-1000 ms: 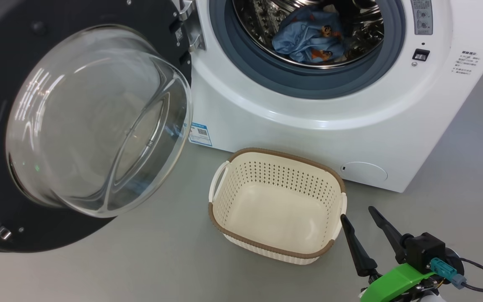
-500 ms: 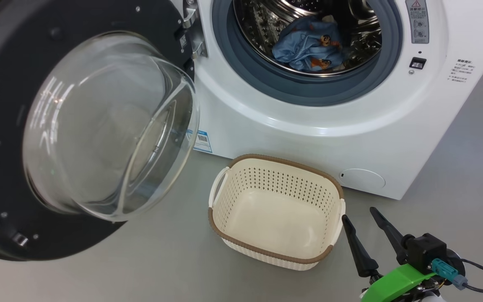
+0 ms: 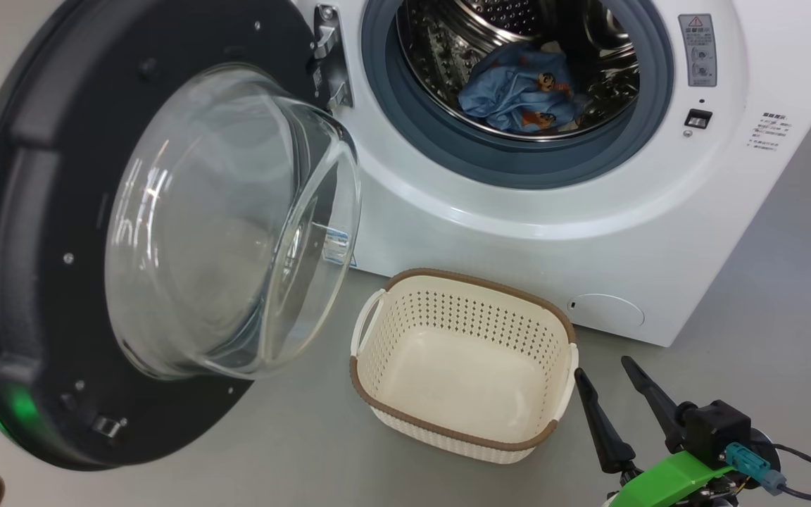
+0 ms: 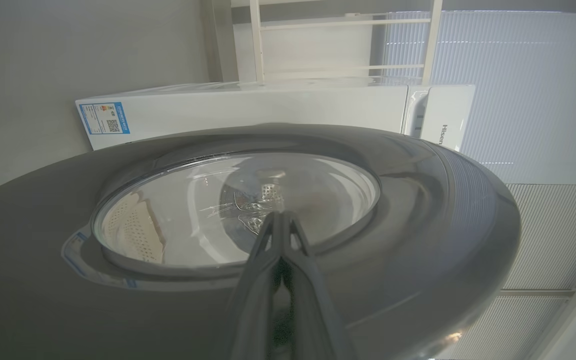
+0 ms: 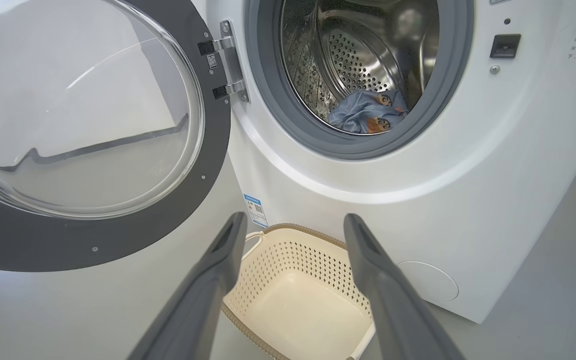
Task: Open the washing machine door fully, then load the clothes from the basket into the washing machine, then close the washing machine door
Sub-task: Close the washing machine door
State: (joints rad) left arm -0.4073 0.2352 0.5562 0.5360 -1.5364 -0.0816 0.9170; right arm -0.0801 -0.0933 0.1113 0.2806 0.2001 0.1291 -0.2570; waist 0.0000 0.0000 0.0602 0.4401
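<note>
Left fingers (image 4: pixel 279 225), clenched empty, sit against the door's (image 3: pixel 39 211) outer face, likely to swing it shut. Right fingers (image 3: pixel 595 415) stand spread beside the empty basket (image 3: pixel 479 278). The clothes (image 3: pixel 518 95) lie in the drum (image 3: pixel 441 42).

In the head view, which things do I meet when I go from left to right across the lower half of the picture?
washing machine door → basket → right gripper
</note>
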